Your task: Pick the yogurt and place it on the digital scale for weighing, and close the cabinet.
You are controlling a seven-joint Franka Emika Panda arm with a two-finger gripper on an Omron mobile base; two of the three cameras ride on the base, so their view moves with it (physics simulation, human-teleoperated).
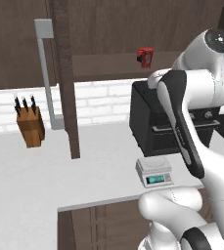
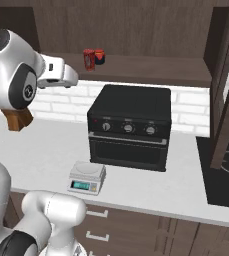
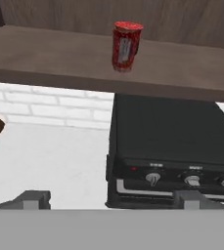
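Note:
The yogurt [image 3: 125,45], a small red cup with a wider round top, stands on the cabinet's lower shelf [image 3: 45,58] above the black oven; it also shows as the yogurt [image 2: 89,59] and the yogurt [image 1: 144,56]. My gripper [image 3: 112,198] is open and empty, above the oven's top and well short of the yogurt. The digital scale [image 1: 154,172] sits bare on the counter in front of the oven, teal display lit, seen too as the scale [image 2: 87,177]. The cabinet door [image 1: 67,83] stands open edge-on with its grey bar handle [image 1: 45,73]. A second door [image 2: 226,100] hangs open at the right.
A black oven [image 2: 129,125] fills the counter below the shelf. A jar with a red top and navy bottom [image 2: 100,56] stands beside the yogurt. A knife block [image 1: 30,124] is at the back left. A dark cooktop [image 2: 226,175] lies to the right.

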